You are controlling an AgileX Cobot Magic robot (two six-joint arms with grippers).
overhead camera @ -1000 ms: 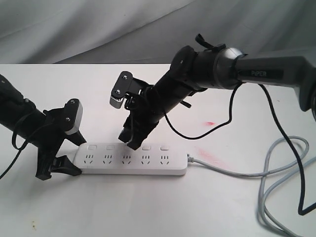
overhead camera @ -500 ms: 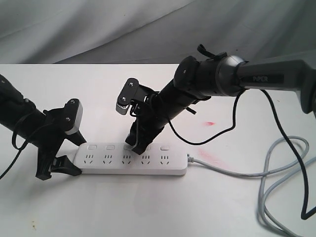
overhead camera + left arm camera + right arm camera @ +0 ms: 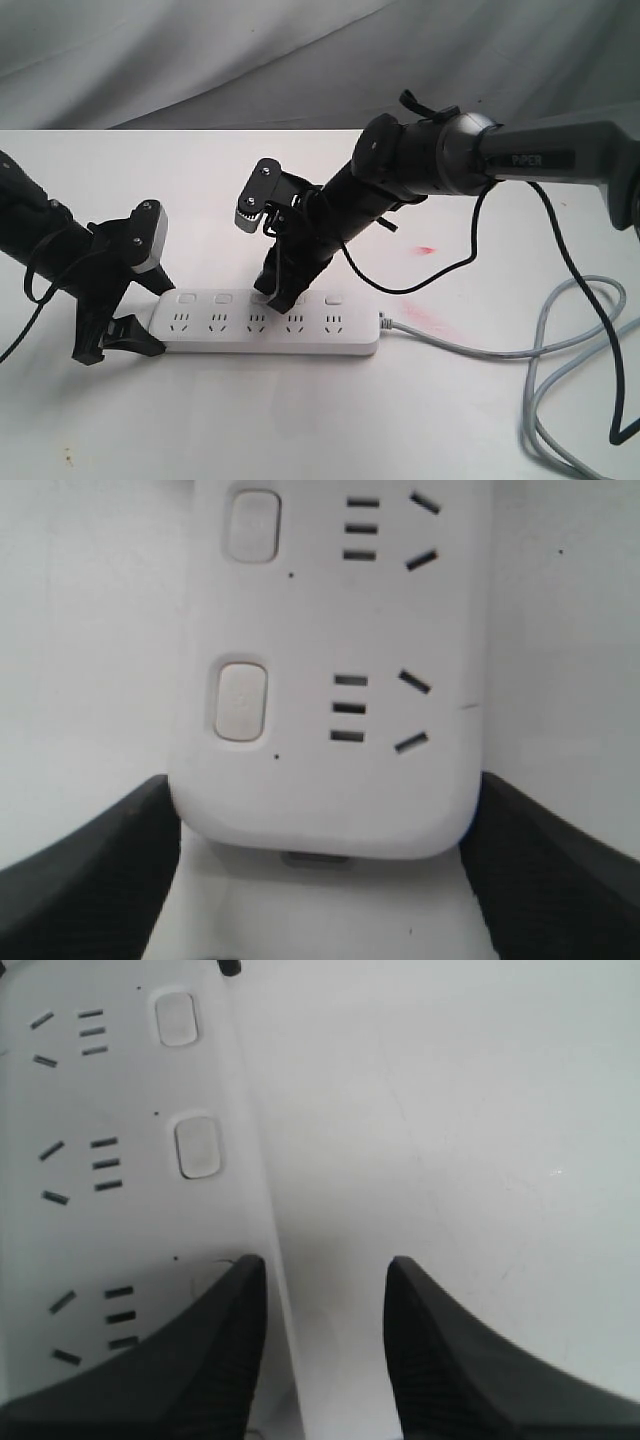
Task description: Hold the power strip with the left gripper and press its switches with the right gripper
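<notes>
Exterior view: the strip (image 3: 265, 325) lies flat on the white table (image 3: 300, 420) with its sockets facing up. Its long axis runs straight across the picture. The row of switches (image 3: 222, 298) follows its far edge, and the grey cord (image 3: 470, 350) leaves from the end away from the left gripper (image 3: 155, 315).

That gripper straddles the strip's cordless end. In the left wrist view its fingers (image 3: 100, 880) are spread wide and lie against the two long edges of the strip (image 3: 320, 610), clamping it.

The right gripper (image 3: 278, 297) comes down onto the strip's middle from the far side. In the right wrist view its jaws stand apart with nothing between them. One finger (image 3: 215, 1340) rests on the strip (image 3: 90, 1110) at the third switch, counted from the clamped end, and the other is over bare table just beside the strip's switch edge.

A second ago the right gripper stood steeper, and its grey plate was higher and nearer the clamped end. It has since leaned down, and it has not shifted in the last half second. The strip, the cord and the left gripper lie as they did.

The right arm, above and beyond the strip's cord end, is lettered PIPER (image 3: 527, 158). No writing can be read on the strip.
</notes>
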